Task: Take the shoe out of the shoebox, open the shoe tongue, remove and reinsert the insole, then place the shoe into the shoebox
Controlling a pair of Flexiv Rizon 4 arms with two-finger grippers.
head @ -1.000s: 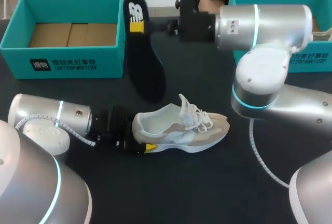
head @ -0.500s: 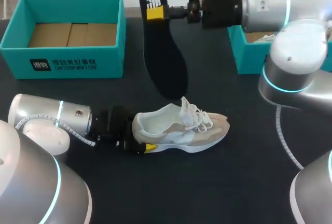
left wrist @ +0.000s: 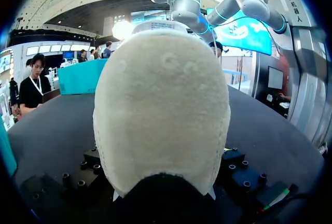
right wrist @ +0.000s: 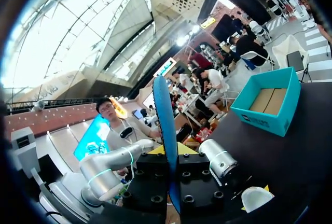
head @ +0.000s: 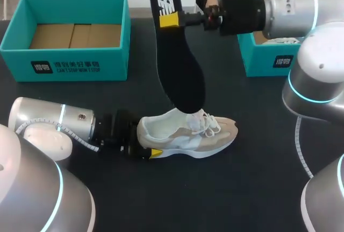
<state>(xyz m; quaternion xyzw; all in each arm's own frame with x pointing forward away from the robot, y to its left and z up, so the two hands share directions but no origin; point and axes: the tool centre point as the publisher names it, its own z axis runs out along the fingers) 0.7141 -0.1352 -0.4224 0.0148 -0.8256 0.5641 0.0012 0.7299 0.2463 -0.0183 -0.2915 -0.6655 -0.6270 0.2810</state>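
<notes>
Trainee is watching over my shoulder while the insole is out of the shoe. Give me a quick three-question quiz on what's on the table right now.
1. True or false: the insole lies flat on the table.
2. Which part of the shoe does the left claw grip? A toe; B heel; C laces.
3. Fill in: the shoe stands on the ___, not in the shoebox.

Key: 1 false, the right claw holds it up in the air; 2 B; 3 table.
</notes>
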